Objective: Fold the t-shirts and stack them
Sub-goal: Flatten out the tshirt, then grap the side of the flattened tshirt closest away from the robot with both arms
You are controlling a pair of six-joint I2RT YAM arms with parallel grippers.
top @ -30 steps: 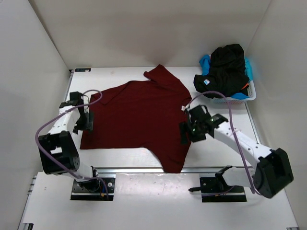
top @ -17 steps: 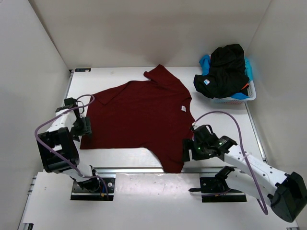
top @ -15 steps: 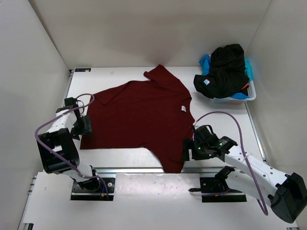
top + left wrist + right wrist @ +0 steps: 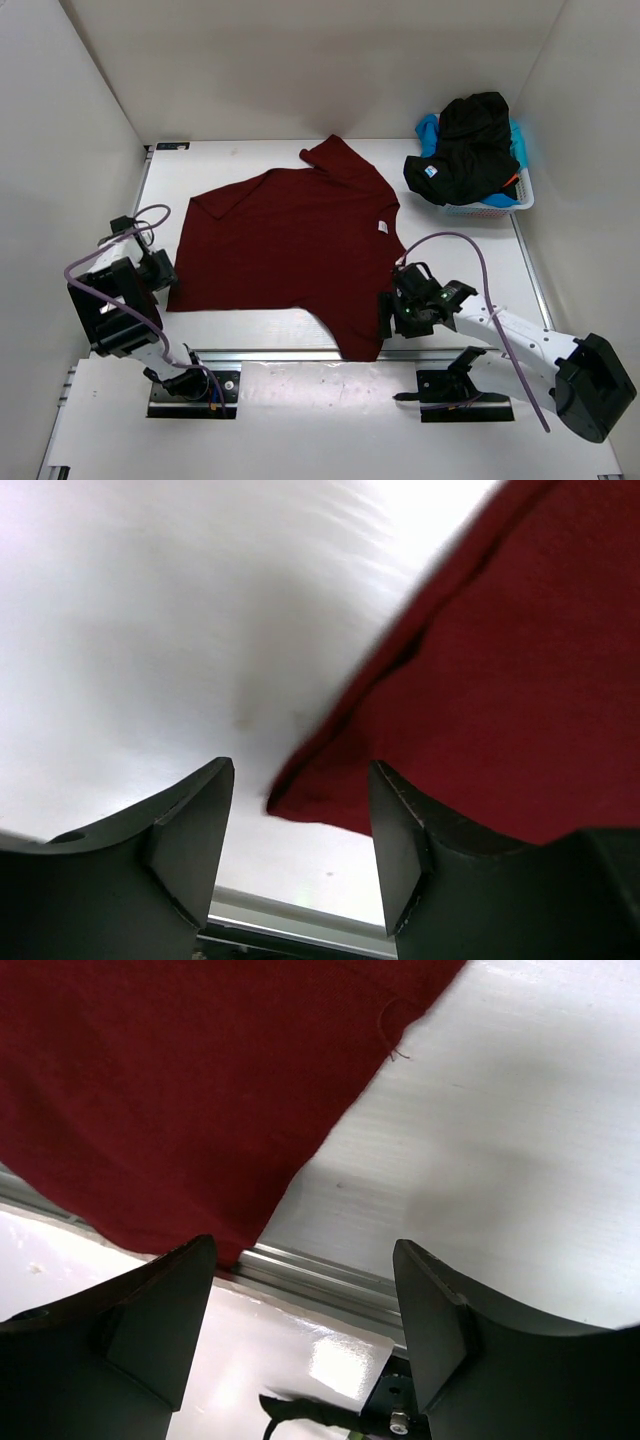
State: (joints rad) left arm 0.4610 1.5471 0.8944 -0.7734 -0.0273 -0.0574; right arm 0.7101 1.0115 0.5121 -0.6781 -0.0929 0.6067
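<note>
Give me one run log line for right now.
dark red t-shirt: spread out, unfolded | left claw: open, at its corner | right claw: open, beside its edge

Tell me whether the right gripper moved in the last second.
Yes. The right gripper has pulled back from the white basket toward the near rail, beside the near corner of the dark red t-shirt.

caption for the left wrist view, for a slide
Open left gripper framing a corner of the dark red t-shirt.

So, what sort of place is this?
Probably a robot test cell: bare white walls around the table, a left arm and right arm mounted at its edge, a dark red t-shirt spread out.
</note>
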